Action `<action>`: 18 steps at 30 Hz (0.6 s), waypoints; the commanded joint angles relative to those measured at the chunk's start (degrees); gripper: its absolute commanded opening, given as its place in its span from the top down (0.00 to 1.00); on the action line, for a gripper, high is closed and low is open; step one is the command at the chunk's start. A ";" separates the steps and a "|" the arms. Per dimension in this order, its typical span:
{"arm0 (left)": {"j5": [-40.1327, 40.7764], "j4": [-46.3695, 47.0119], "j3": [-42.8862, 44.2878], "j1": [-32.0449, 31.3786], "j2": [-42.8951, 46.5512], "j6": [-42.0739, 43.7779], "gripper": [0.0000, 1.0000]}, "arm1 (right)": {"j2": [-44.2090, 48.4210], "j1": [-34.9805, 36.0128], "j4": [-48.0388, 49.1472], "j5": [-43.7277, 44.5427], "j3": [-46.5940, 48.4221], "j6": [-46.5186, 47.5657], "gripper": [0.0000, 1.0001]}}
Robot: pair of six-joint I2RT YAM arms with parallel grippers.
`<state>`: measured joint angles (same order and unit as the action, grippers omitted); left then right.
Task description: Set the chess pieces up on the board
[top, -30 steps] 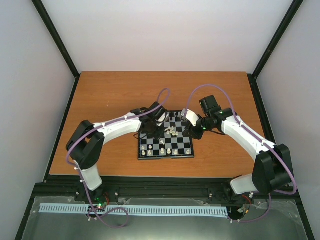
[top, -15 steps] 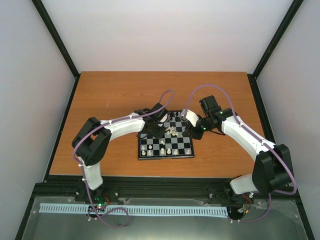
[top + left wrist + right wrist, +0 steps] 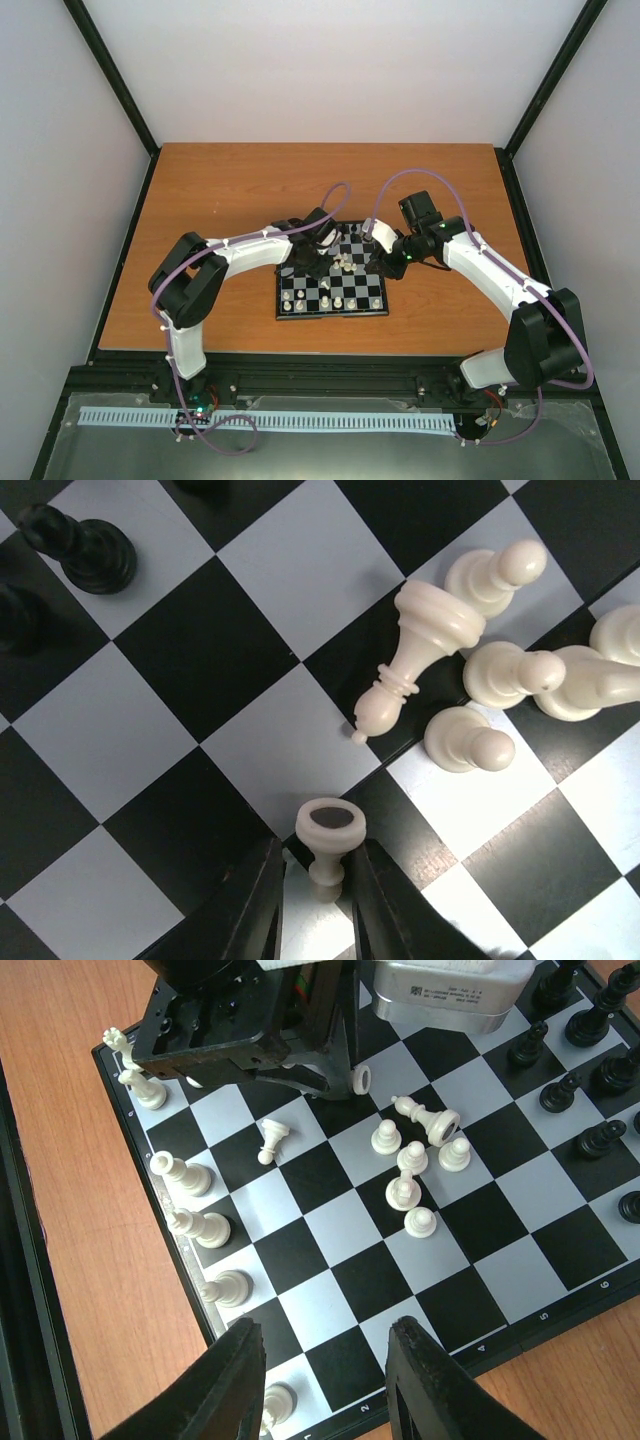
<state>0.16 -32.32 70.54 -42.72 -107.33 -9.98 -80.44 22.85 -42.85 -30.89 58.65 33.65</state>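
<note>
The board (image 3: 370,288) lies in the middle of the table. My left gripper (image 3: 322,885) is closing on a cream-white pawn (image 3: 331,832), tilted with its dark-felted base showing, just above the board (image 3: 200,665). Beside it lies a loose cluster of white pieces, one of them a toppled bishop (image 3: 412,652). That pawn also shows in the right wrist view (image 3: 360,1080). My right gripper (image 3: 325,1385) is open and empty above the board's right side. White pieces (image 3: 190,1175) stand along one edge and black pieces (image 3: 590,1020) along the opposite one.
Both arms reach over the board (image 3: 330,300) from either side, the left gripper (image 3: 318,258) and the right gripper (image 3: 378,262) close together. One white piece (image 3: 270,1142) lies toppled apart from the cluster. Bare wooden table (image 3: 220,190) surrounds the board.
The left arm's elbow has swung a little to the right and forward while its gripper stays over the board's middle. The right arm has not moved.
</note>
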 commanded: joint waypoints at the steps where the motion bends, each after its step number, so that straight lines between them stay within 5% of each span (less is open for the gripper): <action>1: -0.41 1.35 0.42 0.36 -1.30 1.62 0.79 | 0.05 -0.44 -0.21 -0.84 -0.70 0.89 0.65; 11: -0.60 0.24 -0.50 0.36 2.05 1.44 0.86 | -0.16 -0.44 -0.64 -1.44 -0.35 2.85 0.65; 18: -4.97 -2.64 1.72 1.70 8.27 0.19 0.87 | 1.69 -0.49 -0.67 -2.50 -0.09 12.91 0.65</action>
<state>-1.39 -33.23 70.00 -42.24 -104.16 -9.17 -80.44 22.85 -43.75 -31.79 58.65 39.22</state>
